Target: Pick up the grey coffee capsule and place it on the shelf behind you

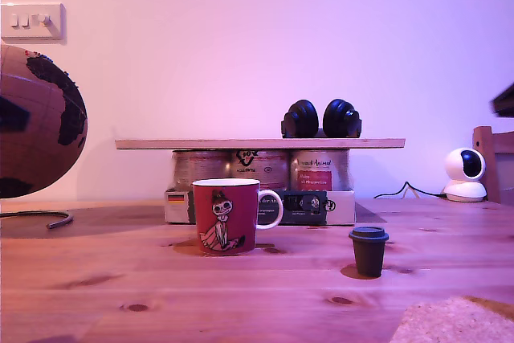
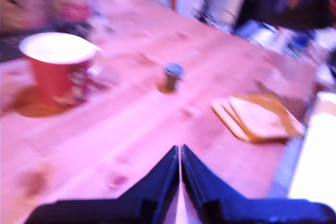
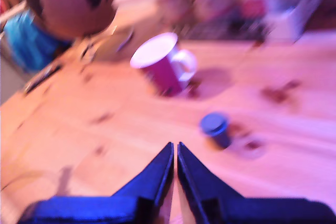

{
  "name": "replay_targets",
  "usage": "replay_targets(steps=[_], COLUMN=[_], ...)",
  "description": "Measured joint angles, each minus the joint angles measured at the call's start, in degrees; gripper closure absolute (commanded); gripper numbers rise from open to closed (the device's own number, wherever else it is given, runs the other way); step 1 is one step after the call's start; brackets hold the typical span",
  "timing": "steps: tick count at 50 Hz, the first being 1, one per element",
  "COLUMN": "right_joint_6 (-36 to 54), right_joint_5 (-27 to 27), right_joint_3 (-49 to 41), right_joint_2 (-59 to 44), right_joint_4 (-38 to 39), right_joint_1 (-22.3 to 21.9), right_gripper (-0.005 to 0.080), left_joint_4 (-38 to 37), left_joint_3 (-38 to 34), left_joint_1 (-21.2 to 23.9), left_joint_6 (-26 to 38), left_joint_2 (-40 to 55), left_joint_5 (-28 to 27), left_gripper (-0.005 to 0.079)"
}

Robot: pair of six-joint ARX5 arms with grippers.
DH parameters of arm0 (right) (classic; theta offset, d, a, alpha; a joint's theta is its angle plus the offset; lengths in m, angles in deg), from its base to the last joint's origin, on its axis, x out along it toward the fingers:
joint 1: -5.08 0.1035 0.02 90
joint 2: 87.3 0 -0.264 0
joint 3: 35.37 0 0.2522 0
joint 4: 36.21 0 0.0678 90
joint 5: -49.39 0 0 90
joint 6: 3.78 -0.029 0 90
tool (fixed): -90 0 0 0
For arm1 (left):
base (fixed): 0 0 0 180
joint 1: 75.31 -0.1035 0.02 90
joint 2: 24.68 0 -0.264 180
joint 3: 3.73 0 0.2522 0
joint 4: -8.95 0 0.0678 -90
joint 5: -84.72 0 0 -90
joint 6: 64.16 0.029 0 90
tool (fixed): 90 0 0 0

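Observation:
The grey coffee capsule (image 1: 369, 251) stands upright on the pine table, to the exterior view's right of a red cartoon mug (image 1: 227, 215). Behind them the shelf (image 1: 259, 143), a thin wooden plank, rests on a row of tins and carries black headphones (image 1: 321, 119). My first gripper (image 2: 179, 150) is shut, empty, above the table well short of the capsule (image 2: 172, 75). My second gripper (image 3: 175, 146) is shut and empty too, with the capsule (image 3: 215, 128) a short way beyond its tips. Both wrist views are blurred. Both grippers show in part at the exterior view's edges.
A globe (image 1: 36, 122) stands at the exterior view's left, a small white camera (image 1: 466, 174) at its right. Tins and a box (image 1: 261, 195) sit under the plank. Wooden coasters (image 2: 257, 119) lie near the table edge. The mug (image 3: 163, 66) is past the capsule.

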Motion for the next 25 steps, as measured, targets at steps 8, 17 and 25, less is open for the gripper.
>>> replay_targets(steps=[8, 17, 25], right_joint_6=[2.95, 3.54, 8.52], right_joint_5=[1.46, 10.01, 14.73], right_joint_3=[1.42, 1.44, 1.44], right_joint_2=[-6.88, -13.92, -18.34], right_joint_4=[1.18, 6.03, 9.92], right_joint_1=[4.39, 8.83, 10.95], right_gripper=[0.0400, 0.0303, 0.0285], left_joint_4=[0.50, 0.79, 0.79], left_joint_3=[0.00, 0.00, 0.00], left_joint_1=[1.68, 1.95, 1.95], left_joint_6=[0.15, 0.15, 0.15], left_joint_2=[0.17, 0.17, 0.17], left_joint_5=[1.20, 1.64, 1.64], left_gripper=[0.0762, 0.0762, 0.0762])
